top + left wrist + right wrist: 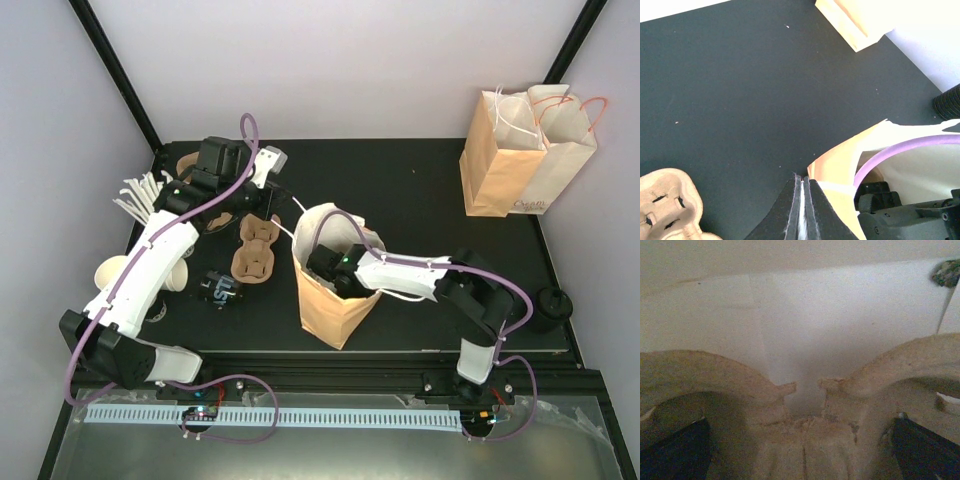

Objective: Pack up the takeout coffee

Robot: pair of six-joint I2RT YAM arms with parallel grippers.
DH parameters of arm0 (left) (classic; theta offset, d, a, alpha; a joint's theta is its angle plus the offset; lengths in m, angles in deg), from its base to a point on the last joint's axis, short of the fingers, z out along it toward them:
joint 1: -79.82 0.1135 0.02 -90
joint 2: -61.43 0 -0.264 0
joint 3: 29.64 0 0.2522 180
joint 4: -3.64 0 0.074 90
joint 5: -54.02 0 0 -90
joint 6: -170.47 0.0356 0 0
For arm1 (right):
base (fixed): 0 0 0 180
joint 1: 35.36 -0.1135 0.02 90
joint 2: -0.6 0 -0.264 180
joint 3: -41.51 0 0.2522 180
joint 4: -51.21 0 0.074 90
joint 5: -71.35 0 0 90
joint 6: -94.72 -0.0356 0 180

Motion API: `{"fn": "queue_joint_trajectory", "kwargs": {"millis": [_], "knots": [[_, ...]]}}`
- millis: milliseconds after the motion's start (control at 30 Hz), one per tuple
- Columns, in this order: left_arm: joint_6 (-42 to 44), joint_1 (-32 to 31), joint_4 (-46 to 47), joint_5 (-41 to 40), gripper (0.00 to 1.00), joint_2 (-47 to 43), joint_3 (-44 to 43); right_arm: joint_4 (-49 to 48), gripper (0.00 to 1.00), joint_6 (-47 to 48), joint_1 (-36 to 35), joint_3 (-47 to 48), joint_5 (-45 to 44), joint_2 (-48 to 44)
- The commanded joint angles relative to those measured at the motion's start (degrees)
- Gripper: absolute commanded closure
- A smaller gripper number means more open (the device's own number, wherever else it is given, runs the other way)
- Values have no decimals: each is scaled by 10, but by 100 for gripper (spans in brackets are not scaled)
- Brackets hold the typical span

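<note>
Holding left gripper [801, 181]: fingers pressed together on a thin white strip, apparently the handle [288, 226] of the open paper bag [328, 312]. The bag's mouth lies just to this gripper's right.
Right gripper [800, 452]: down inside that bag, fingers spread wide and clamping nothing.
Bagged carrier [790, 440]: brown pulp, lying between and just ahead of the right fingers, with the bag's pale inner wall beyond it.
Takeout coffee [219, 290]: seemingly the small dark cup with white print on the table outside the bag. It sits left of the right gripper and on the base side of the left gripper. I cannot tell whether it is upright or tipped.
In the way: the bag's tan wall and the right arm hide most of the bag's inside from above.
Loose carrier [255, 250]: on the table, between the left gripper and the coffee.
Lidless white cups [118, 270]: under the left forearm.
Spare bags [525, 150]: upright, well beyond the right gripper at the far corner.
</note>
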Motion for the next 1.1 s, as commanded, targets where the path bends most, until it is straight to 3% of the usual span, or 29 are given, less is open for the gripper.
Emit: {"fn": "queue_joint_trajectory", "kwargs": {"millis": [0,267,467,567,733,800,867,933,1067], "knots": [[10,9,19,5,96,-16,-1,33,0,-18,-1,5,-4,-37],[9,3,24,43,96,-20,4,16,0,-35,-1,9,-33,-73],[7,-8,42,50,95,-35,18,2,0,-65,3,20,4,-53],[7,-13,44,51,94,-38,22,-59,0,-84,19,5,174,-61],[6,-15,41,42,94,-39,22,36,0,-94,9,67,-60,-24],[7,-15,36,36,94,-39,22,11,0,-53,11,53,32,-52],[8,-16,31,30,94,-38,20,-14,0,-89,11,41,-27,-89],[7,-16,30,24,94,-39,21,-18,0,-75,20,33,9,-104],[4,-16,33,22,94,-39,24,15,0,-84,22,58,-52,-116]]}}
